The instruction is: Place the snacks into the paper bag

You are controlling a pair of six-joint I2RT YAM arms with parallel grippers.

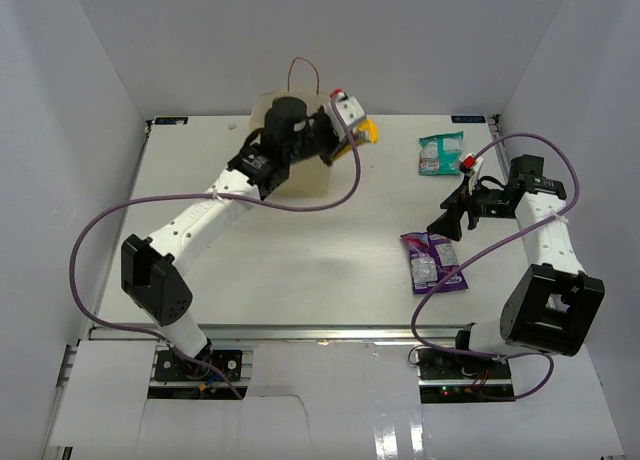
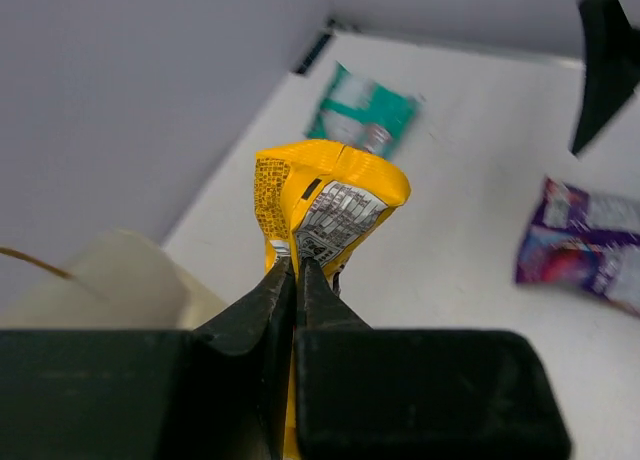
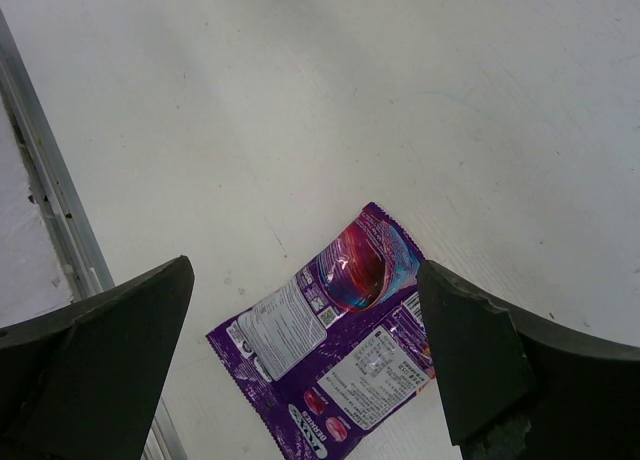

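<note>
jaws of left gripper are clamped on yellow packet at upper centre, beside paper bag, for drop-in; right gripper is spread wide, empty, over purple pouch.

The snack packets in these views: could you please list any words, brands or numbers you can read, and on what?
Yellow packet: printed panels, too small to read.
Purple pouch: label print, too small to read.
Teal pouch: blurred, unreadable.
Nothing can be quoted.

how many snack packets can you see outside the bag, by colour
yellow packet: 1
teal packet: 1
purple packet: 1
total: 3
</note>
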